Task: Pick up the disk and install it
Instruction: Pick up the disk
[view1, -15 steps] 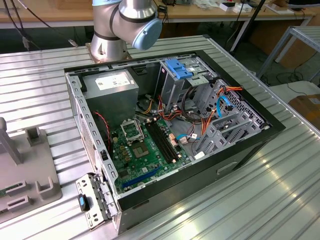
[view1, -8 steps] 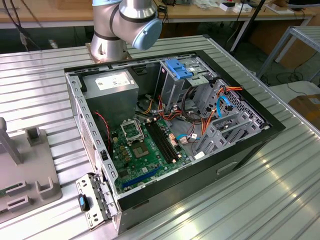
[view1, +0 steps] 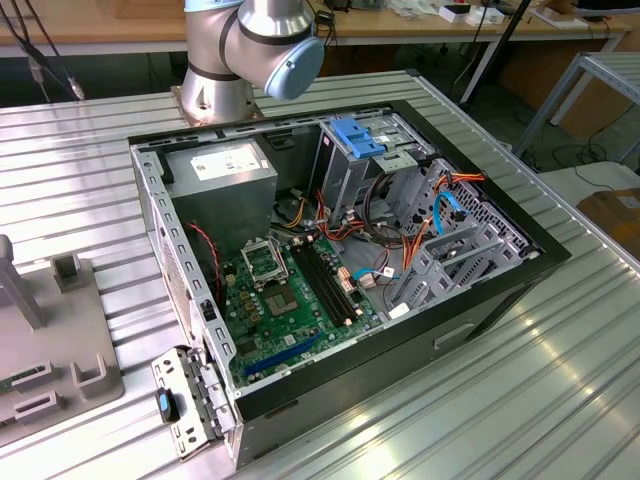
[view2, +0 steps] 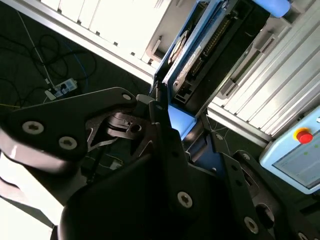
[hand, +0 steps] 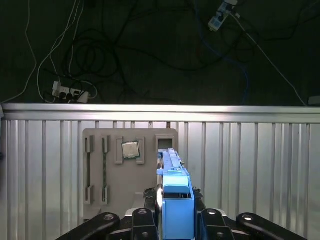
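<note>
Blue plastic rails frame the disk (hand: 173, 167), which sits clamped in the claw (hand: 176, 209). In the first wrist view the black fingers (hand: 150, 207) are closed against its two sides, and the disk juts out edge-on beyond them. In the second wrist view the disk (view2: 195, 50) shows its dark body and connector edge beside a blue rail, above the black finger linkage (view2: 165, 150). It is held in the air, clear of the desk (hand: 250, 165).

Past the disk in the first wrist view, a grey holder plate (hand: 130, 200) lies on the ribbed metal desk with a processor chip (hand: 131, 149) and memory sticks (hand: 104, 167) on it. The plate sits just inside the desk's edge rail (hand: 225, 111). Beyond that rail is dark floor with floor cables (hand: 100, 55) and a power strip (hand: 67, 91).

In the exterior view the computer case (view1: 480, 320) lies open on the desk, its walls forming a raised rim around the motherboard (view1: 290, 310). The drive-cage corner holds a light-blue bracket (view1: 356, 136) and is crowded with case wiring (view1: 447, 212). Bare ribbed desk lies open on both sides of the case. A grey fixture (view1: 60, 340) stands at the exterior view's left, and the arm's base (view1: 215, 60) stands behind the case.
</note>
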